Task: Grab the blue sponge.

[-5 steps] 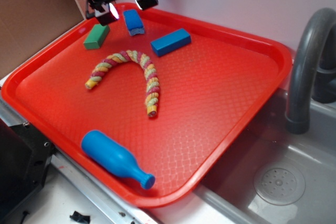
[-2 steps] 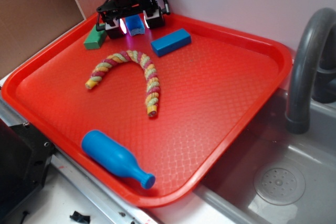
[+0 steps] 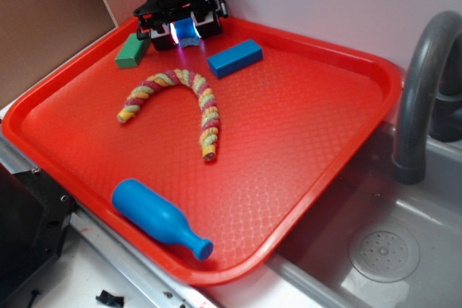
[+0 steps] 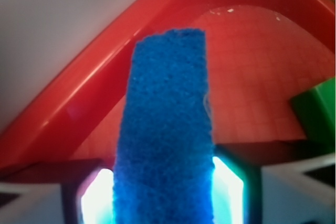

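Note:
The blue sponge [image 3: 188, 31] lies at the back left corner of the red tray [image 3: 339, 171], close to the rim. My gripper [image 3: 185, 35] is down over it, one finger on each side. In the wrist view the sponge [image 4: 165, 129] is between the fingers, and both lit pads [image 4: 97, 198] are closing in on its long sides. My gripper [image 4: 164, 195] is not yet shut on the sponge, which still rests on the tray floor [image 4: 252, 77].
A green block [image 3: 133, 50] sits just left of the gripper, and a longer plain blue block [image 3: 235, 58] just right of it. A twisted coloured rope [image 3: 180, 95] lies mid-tray and a blue bottle toy [image 3: 159, 218] near the front edge. A grey faucet [image 3: 419, 91] and sink [image 3: 382, 250] are on the right.
The gripper came down from above the tray's back rim onto the sponge, and its fingers are now closing in on the sponge's sides.

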### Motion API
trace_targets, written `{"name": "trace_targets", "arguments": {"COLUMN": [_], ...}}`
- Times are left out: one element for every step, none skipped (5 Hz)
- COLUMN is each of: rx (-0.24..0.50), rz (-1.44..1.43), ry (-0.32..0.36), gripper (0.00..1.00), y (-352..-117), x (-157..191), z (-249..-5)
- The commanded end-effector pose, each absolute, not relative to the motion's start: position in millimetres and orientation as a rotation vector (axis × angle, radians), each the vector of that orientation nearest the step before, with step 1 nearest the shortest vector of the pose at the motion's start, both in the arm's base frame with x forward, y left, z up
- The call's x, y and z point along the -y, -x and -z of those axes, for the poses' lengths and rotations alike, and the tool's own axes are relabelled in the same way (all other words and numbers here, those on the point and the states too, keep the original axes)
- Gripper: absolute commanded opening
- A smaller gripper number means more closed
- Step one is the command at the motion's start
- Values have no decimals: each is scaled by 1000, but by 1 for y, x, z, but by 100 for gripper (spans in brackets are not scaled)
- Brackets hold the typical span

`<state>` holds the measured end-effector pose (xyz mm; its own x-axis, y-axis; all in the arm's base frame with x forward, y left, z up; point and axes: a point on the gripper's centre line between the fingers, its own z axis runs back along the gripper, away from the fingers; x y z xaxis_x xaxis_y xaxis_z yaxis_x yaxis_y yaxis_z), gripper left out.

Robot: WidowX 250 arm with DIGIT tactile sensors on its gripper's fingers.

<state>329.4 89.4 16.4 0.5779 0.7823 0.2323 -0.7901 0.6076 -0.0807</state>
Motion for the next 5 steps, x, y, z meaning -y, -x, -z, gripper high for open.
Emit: {"name": "trace_targets", "arguments": {"rx": [280,201,175,193,222], "rz": [-702,-539,-444,-406,-388], "ry": [22,76,147,192,207], "gripper": [0,0,0,0,0], "y": [-320,-307,-282,-255,-233], "x": [-71,-43,-21,-14,-12], "z": [-106,-135,-171,-197,-209]}}
